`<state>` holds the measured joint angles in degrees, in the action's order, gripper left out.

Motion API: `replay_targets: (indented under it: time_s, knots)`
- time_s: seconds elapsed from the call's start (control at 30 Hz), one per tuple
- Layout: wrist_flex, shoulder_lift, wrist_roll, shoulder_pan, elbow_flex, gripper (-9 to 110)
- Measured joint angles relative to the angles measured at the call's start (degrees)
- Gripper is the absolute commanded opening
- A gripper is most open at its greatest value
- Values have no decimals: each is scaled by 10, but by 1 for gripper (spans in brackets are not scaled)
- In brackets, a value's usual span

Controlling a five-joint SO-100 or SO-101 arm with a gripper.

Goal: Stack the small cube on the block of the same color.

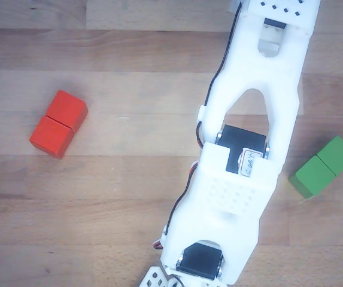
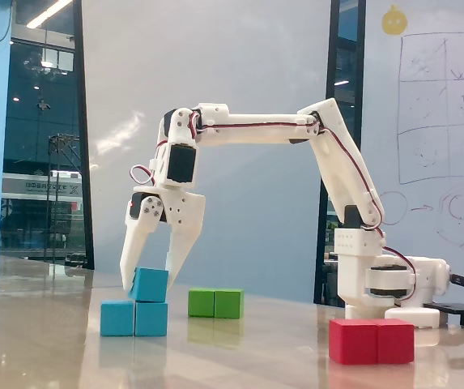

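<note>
Other view, from above: white plastic arm (image 1: pixel 243 161) crossing a wooden tabletop (image 1: pixel 99 209); red two-segment block (image 1: pixel 58 123) at left, green two-segment block (image 1: pixel 322 167) at right; pincer, small cube and blue block out of frame. Fixed view, from the side: white two-finger gripper (image 2: pixel 145 284) pointing down, fingers closed against the small light-blue cube (image 2: pixel 150 285), which sits on the right half of the long blue two-segment block (image 2: pixel 134 318). Green block behind, red block at front right.
</note>
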<state>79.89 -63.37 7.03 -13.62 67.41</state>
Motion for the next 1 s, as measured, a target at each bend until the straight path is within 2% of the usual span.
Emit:
replay_targets:
  time_s: [0.23, 0.63, 1.0]
  knots:
    - [-11, 0, 31, 0, 0, 29]
    - [-11, 0, 45, -4, 0, 29]
    - [-11, 0, 62, -97, 0, 29]
